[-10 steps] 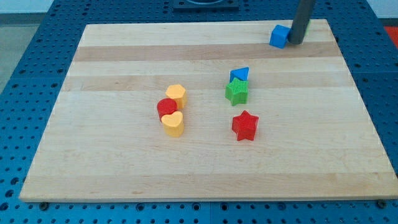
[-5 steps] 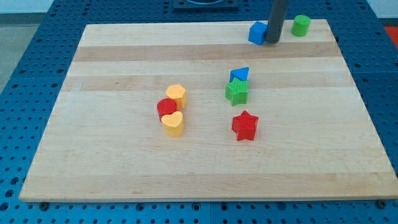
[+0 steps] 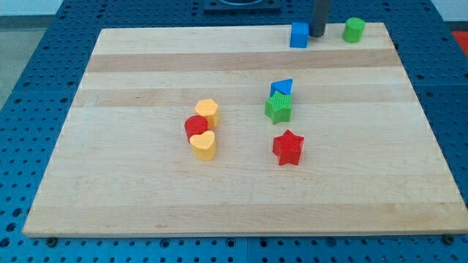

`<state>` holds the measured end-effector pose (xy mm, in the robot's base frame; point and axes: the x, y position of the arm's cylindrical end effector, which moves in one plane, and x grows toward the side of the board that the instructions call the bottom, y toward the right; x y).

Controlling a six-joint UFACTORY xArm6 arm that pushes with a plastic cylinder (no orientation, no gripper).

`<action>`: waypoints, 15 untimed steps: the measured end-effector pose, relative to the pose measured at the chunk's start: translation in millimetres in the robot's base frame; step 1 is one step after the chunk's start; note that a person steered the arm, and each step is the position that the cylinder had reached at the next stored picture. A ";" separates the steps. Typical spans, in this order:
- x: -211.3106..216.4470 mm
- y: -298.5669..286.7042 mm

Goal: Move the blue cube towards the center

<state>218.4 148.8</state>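
The blue cube sits near the top edge of the wooden board, right of the middle. My tip is just to the right of the cube, at its upper right side, touching it or nearly so. The rod rises out of the view's top.
A green cylinder stands at the top right corner. A blue triangle touches a green star-like block near the middle, with a red star below. A yellow block, a red block and a yellow heart cluster left of centre.
My tip has moved left and up along the top edge, pushing the blue cube leftward. The green cylinder came out from behind the rod.
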 end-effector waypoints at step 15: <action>77.5 -147.6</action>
<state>295.9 1.2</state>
